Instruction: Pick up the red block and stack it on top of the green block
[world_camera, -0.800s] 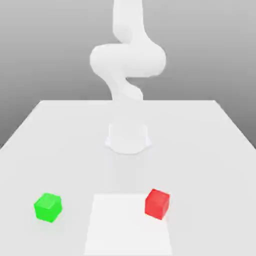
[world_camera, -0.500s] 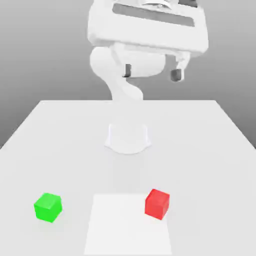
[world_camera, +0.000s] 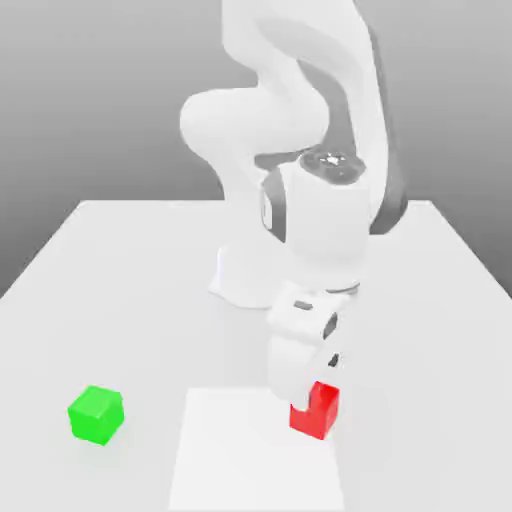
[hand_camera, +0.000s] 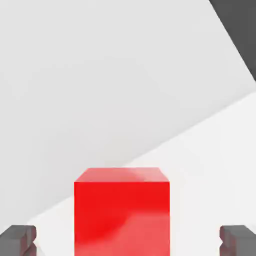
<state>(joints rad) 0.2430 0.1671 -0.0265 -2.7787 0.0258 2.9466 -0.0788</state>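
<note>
In the exterior view the white arm (world_camera: 300, 150) fills the upper and middle part of the frame, bending down from the top to its wrist near the centre. Its end effector (world_camera: 312, 385) reaches down to the red block (world_camera: 318, 410), which sits on the worktop (world_camera: 120, 280) in the lower right of centre. The white body of the hand covers the block's upper left corner, so only part of the cube is seen there. The block rests at the right edge of a brighter white square patch (world_camera: 240, 450) marked on the worktop in the lower middle of the frame.

The green block (world_camera: 96, 414) stands alone on the worktop in the lower left of the exterior view, well apart from the red block and from the arm.

In the hand view the red block (hand_camera: 122, 212) fills the lower centre of the frame. The two dark fingertips (hand_camera: 17, 240) show in the lower left and lower right corners, spread wide with the block between them and a clear gap on each side; neither touches it.
</note>
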